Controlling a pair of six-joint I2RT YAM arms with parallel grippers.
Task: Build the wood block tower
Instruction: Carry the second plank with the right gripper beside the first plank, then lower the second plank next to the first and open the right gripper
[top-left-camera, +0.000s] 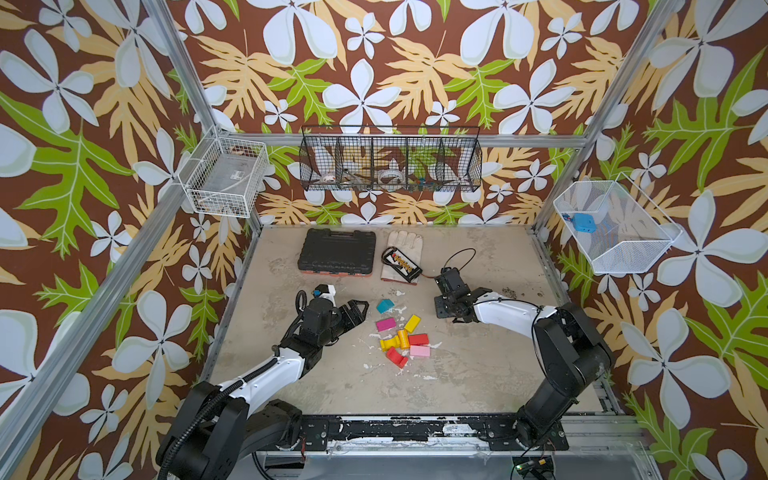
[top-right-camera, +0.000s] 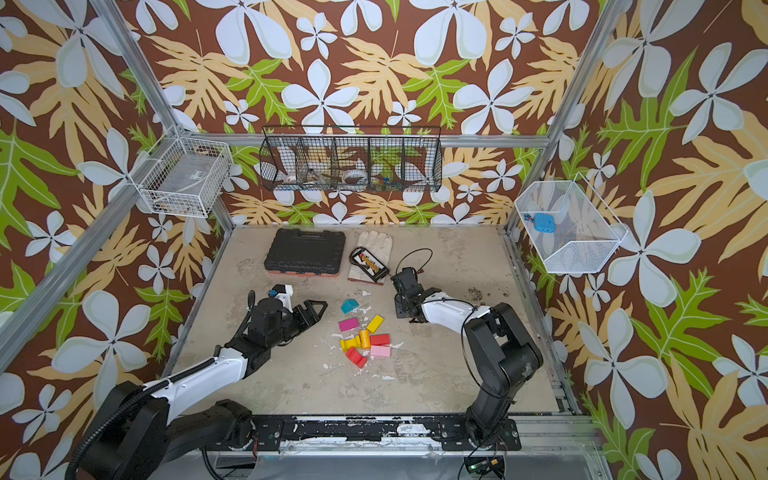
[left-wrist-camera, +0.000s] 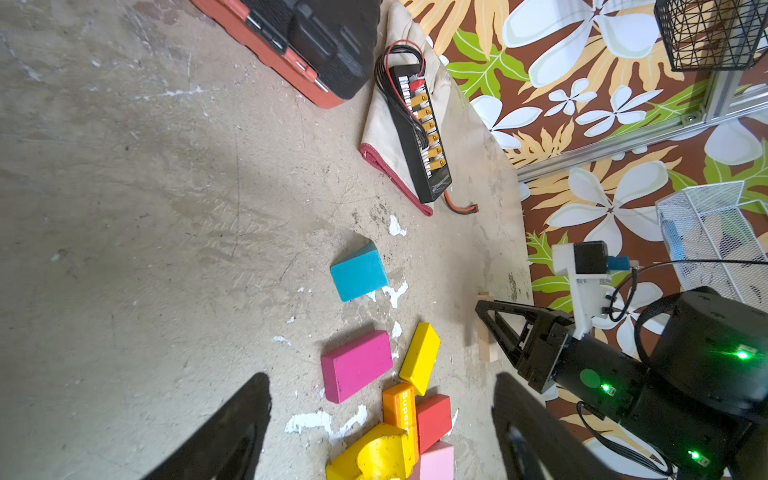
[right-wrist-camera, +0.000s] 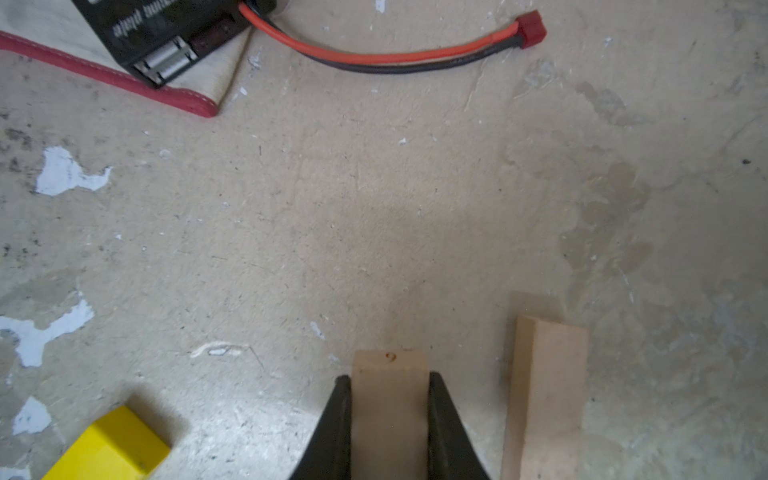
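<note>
Scuffed beige tabletop (top-left-camera: 478, 374) is bearing everything. Over it the right gripper (right-wrist-camera: 390, 380) is clamping a plain tan wooden bar (right-wrist-camera: 390, 363), with a second tan wooden bar (right-wrist-camera: 544, 395) lying just beside. A sideways swing could be knocking that one askew. The left gripper (left-wrist-camera: 380, 376) is hovering agape and empty by the loose coloured wooden blocks (top-left-camera: 399, 336), with no tower standing yet.

Shows the wood blocks (top-left-camera: 402, 338) clustered centrally, the tool case (top-left-camera: 336, 251) behind them to the left, the battery pack (top-left-camera: 401, 264) on a glove (top-left-camera: 405, 241) right of that case, and one bar (right-wrist-camera: 388, 415) just beside a second bar (right-wrist-camera: 548, 395) right of the cluster.
</note>
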